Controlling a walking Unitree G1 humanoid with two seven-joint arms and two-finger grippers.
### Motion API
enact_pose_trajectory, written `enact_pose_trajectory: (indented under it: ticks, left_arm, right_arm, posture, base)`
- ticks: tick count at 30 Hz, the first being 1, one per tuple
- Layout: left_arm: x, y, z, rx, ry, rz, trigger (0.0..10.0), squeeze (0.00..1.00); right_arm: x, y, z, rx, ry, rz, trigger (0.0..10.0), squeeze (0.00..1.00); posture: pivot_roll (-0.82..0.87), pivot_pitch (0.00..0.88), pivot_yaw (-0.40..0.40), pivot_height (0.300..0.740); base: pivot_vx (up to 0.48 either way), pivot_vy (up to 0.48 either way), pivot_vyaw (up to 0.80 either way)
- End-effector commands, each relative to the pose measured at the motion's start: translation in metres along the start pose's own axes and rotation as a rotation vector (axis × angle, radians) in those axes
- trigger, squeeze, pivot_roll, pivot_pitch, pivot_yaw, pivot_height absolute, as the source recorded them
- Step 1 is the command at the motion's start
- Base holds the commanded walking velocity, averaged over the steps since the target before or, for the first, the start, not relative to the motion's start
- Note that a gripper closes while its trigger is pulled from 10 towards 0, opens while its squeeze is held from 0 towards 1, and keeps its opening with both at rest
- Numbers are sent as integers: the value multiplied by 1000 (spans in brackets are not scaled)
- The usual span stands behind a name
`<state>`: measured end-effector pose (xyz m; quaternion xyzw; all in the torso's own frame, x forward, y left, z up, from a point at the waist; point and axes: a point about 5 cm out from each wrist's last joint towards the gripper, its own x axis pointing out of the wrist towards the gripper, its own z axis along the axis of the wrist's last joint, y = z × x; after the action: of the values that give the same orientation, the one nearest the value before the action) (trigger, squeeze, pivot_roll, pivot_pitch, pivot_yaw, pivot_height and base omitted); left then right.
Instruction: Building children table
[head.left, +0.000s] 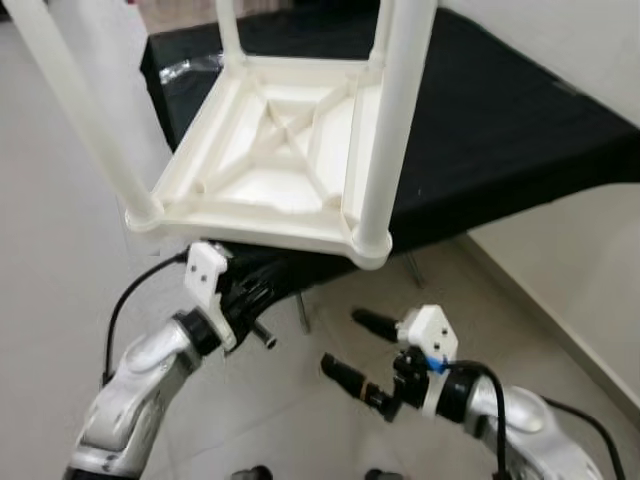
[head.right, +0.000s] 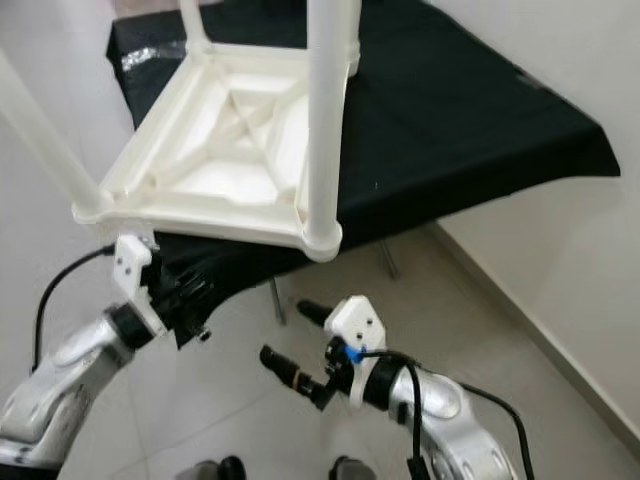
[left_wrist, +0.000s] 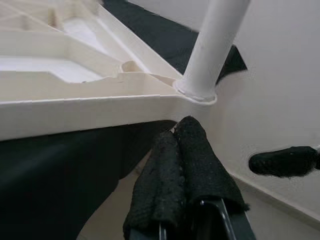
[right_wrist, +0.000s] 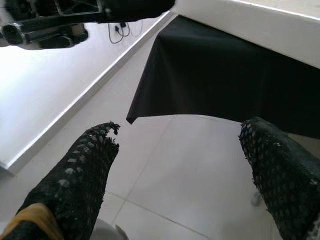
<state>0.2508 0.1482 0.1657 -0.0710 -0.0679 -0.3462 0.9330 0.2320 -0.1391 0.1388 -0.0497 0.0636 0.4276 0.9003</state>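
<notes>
Black draped cloth (head.left: 500, 130) bears a ribbed white plastic table (head.left: 290, 160), upturned.

White plastic children's table (head.left: 280, 160), flipped upside down. Ribbed underside facing up, round legs (head.left: 395, 120) standing upward. Resting on a black-draped surface (head.left: 500, 130), near corner overhanging its edge.

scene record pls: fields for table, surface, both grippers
table: white plastic table upside down, legs up, near corner overhanging
surface: black cloth on a stand
left gripper: fingers together, just under the table's near edge, holding nothing
right gripper: open, over the floor, holding nothing
</notes>
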Motion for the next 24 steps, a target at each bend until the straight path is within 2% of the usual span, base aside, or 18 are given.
enact_pose_trajectory:
  ticks: [1, 4, 5, 7, 8, 10, 19, 24]
  left_arm:
    - [-13, -12, -10, -84, 19, 32, 10000, 0]
    - [-13, -12, -10, -84, 19, 32, 10000, 0]
    - [-19, -19, -14, -116, 33, 45, 10000, 0]
    - [-22, -25, -18, -136, 44, 49, 10000, 0]
    - [-22, -25, -18, -136, 44, 49, 10000, 0]
    - [-19, -36, -22, -144, 67, 33, 10000, 0]
    - [-2, -45, -22, -139, 77, 38, 10000, 0]
    - [5, -44, -24, -130, 78, 40, 10000, 0]
  right_arm:
    - [-9, -18, -3, -12, 17, -70, 10000, 0]
    - [-9, -18, -3, -12, 17, -70, 10000, 0]
    - [-9, -26, -2, -30, 20, -99, 10000, 0]
    - [-8, -32, -2, -51, 28, -118, 10000, 0]
    - [-8, -32, -2, -51, 28, -118, 10000, 0]
    - [-2, -36, -3, -68, 32, -147, 10000, 0]
    - [20, -22, -7, -60, 2, -158, 10000, 0]
    - [28, -23, -10, -72, 7, -195, 10000, 0]
  posture:
    - [-31, 149, 7, 740]
    - [-31, 149, 7, 740]
    - [-28, 142, 7, 740]
    - [-21, 134, 6, 740]
    - [-21, 134, 6, 740]
    - [-10, 118, 2, 740]
    - [-18, 96, 6, 740]
    - [-4, 87, 2, 740]
  base:
    - [0, -461, 0]
    - [0, -461, 0]
    - [0, -461, 0]
    - [0, -461, 0]
    - [0, -461, 0]
    - [0, -461, 0]
    - [0, -462, 0]
    - [0, -461, 0]
